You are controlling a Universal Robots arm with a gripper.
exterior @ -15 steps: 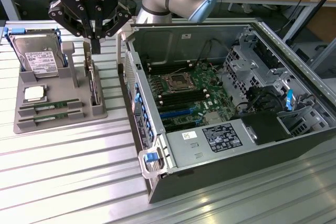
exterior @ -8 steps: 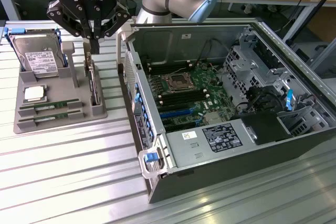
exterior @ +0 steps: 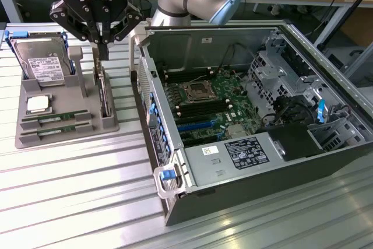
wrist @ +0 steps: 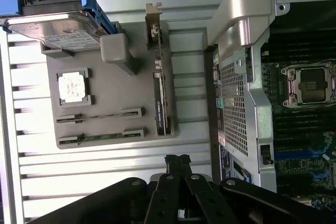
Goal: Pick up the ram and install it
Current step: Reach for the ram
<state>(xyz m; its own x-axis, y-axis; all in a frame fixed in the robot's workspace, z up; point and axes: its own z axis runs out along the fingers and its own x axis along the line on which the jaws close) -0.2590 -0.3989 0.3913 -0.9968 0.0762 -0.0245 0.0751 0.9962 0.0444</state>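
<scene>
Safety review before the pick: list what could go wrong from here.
1. The shut gripper hangs nearest the expansion card, not the ram sticks; descending here could strike the card.
2. The two sticks lie close together beside the processor, so a grasp may catch the neighbour.

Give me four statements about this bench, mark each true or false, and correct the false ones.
1. Two ram sticks lie in slots of the gray tray. True.
2. The pincer grips a ram stick. False: it is shut with nothing in it, and both sticks are in the tray.
3. A silver processor chip sits in the tray, in front of the hard drive. True.
4. The computer case is closed with a side panel. False: it lies open, with the motherboard exposed.
</scene>
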